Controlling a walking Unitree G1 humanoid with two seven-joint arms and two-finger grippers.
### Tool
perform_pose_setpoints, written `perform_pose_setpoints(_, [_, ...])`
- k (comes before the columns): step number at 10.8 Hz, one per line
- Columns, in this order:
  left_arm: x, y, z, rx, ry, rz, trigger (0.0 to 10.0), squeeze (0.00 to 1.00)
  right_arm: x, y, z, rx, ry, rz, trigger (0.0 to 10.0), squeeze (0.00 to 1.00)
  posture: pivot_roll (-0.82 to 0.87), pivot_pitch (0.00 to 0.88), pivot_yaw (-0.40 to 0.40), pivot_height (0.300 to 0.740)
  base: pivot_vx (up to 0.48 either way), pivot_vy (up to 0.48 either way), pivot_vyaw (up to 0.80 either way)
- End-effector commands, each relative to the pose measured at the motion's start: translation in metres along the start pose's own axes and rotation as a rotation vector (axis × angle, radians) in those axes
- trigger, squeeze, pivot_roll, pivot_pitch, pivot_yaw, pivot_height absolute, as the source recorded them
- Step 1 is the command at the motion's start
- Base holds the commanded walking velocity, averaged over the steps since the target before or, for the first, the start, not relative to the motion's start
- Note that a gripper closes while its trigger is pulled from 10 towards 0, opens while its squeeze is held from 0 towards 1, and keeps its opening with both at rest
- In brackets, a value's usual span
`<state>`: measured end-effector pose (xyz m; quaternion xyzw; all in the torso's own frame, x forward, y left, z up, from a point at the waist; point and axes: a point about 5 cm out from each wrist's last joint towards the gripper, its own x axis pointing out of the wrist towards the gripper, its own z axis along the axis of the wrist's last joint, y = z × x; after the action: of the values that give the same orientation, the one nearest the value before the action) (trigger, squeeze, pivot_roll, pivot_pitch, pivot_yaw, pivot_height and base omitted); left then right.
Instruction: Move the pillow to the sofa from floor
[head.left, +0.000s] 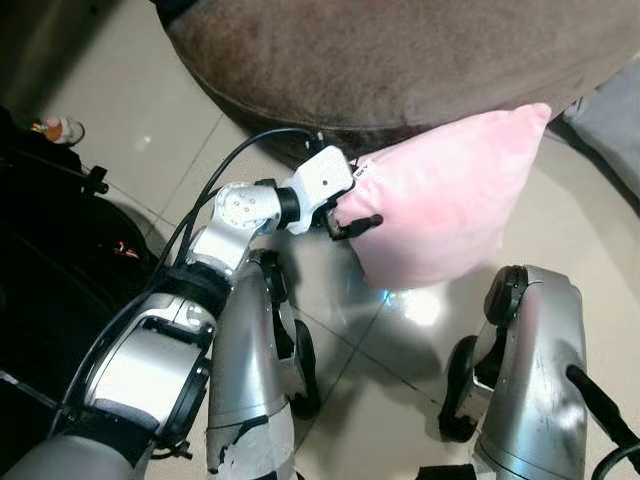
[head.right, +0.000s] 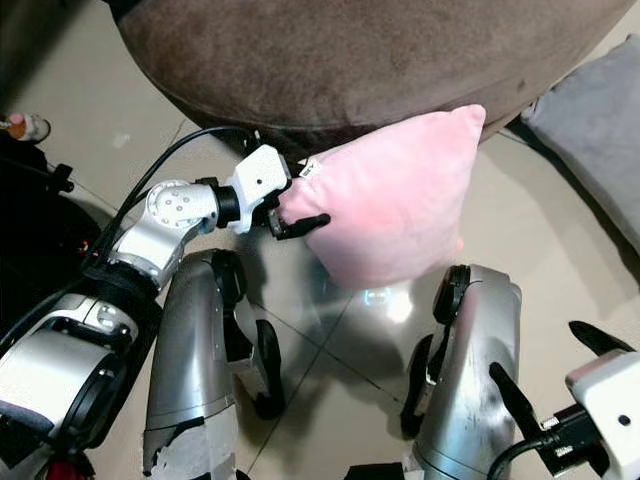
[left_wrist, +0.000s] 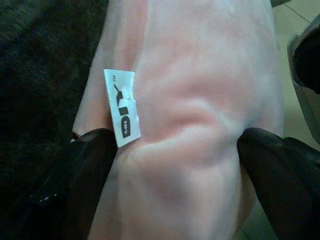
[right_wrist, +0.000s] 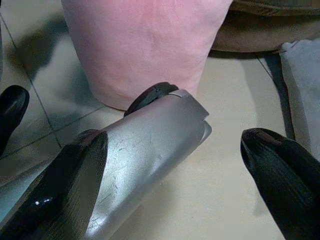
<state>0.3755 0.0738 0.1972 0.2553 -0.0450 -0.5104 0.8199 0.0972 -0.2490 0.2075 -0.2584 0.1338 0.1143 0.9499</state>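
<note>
Left gripper (head.left: 352, 222): at the pillow's left edge, fingers wide open around the pink fabric; one black finger (left_wrist: 85, 175) sits just beside the label, the other on the far side of the fold.
Label (left_wrist: 122, 106): small white tag sewn at the pillow's left edge, near the gripper.
Pillow (head.left: 445, 195): pink, plush, standing tilted with its upper corner against the sofa; whether its lower edge touches the tiles cannot be told.
Sofa (head.left: 400, 60): brown, rounded front, directly behind and above the pillow.
Floor (head.left: 160, 130): glossy beige tiles, bright reflection just below the pillow.
Right gripper (head.right: 590, 395): low, well to the right of the pillow, fingers spread apart, grasping nothing.
Grey cushion (head.right: 595, 125): on the tiles, right of the pillow.
</note>
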Motion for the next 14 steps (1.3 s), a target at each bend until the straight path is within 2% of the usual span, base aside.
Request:
perform_pose_setpoints(1, [-0.0039, -0.0045, -0.0143, -0.038, 0.038, 0.008, 10.0, 0.0, -0.0045, 0.0042, 0.0, 0.012, 0.015, 0.008, 10.0, 0.0, -0.15, 0.608, 0.315, 0.451, 0.0, 0.0, 0.0])
perform_pose_setpoints(2, [-0.0029, -0.0028, -0.0119, -0.046, 0.021, 0.026, 0.0, 0.0, -0.0045, 0.0043, 0.0006, 0.012, 0.014, 0.006, 10.0, 0.0, -0.15, 0.61, 0.317, 0.451, 0.0, 0.0, 0.0])
perform_pose_setpoints(6, [-0.0033, 0.0006, -0.0082, -0.042, -0.02, 0.059, 0.0, 0.0, -0.0051, 0.0051, 0.0004, 0.014, 0.018, 0.01, 10.0, 0.0, -0.15, 0.619, 0.314, 0.451, 0.0, 0.0, 0.0])
perform_pose_setpoints(10, [-0.0073, 0.0006, -0.0121, -0.078, -0.028, 0.053, 0.0, 0.0, -0.0049, 0.0079, 0.0008, 0.021, 0.018, 0.023, 10.0, 0.0, -0.14, 0.639, 0.323, 0.451, 0.0, 0.0, 0.0])
perform_pose_setpoints(14, [-0.0049, -0.003, -0.0127, -0.114, -0.047, 0.03, 0.0, 0.0, -0.0056, 0.0113, -0.0007, 0.04, 0.021, 0.031, 10.0, 0.0, -0.14, 0.656, 0.337, 0.451, 0.0, 0.0, 0.0])
